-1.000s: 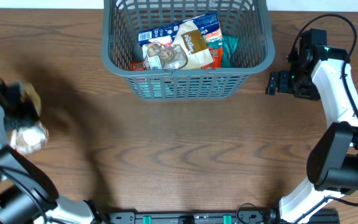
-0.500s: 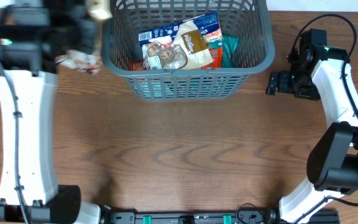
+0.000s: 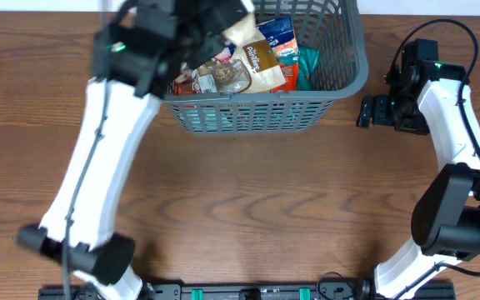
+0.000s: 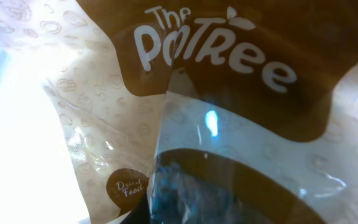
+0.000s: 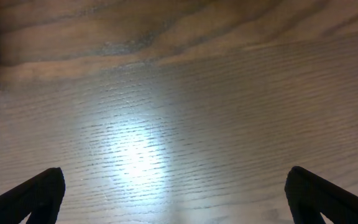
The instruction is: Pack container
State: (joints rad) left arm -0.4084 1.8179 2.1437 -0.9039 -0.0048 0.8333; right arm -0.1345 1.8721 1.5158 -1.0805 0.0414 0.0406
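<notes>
The container (image 3: 257, 112) is a dark grey lattice basket at the top middle of the table, with several snack packets inside. My left gripper (image 3: 211, 25) is blurred over the basket's left part and is shut on a cream and brown snack bag (image 3: 238, 30). In the left wrist view that bag (image 4: 216, 93), printed "The Potree" and "Dried Food", fills the frame and hides the fingers. My right gripper (image 3: 372, 111) is open and empty just right of the basket, its fingertips wide apart over bare wood (image 5: 176, 199).
Inside the basket lie a blue and white packet (image 3: 277, 32), a brown and cream bag (image 3: 257, 62), an orange packet (image 3: 291, 77) and a teal packet (image 3: 310, 65). The wooden table (image 3: 248, 200) spreads in front of the basket.
My left arm has swung from the table's left edge up and to the right with the snack bag, to over the basket's left part. The right arm has not moved.
</notes>
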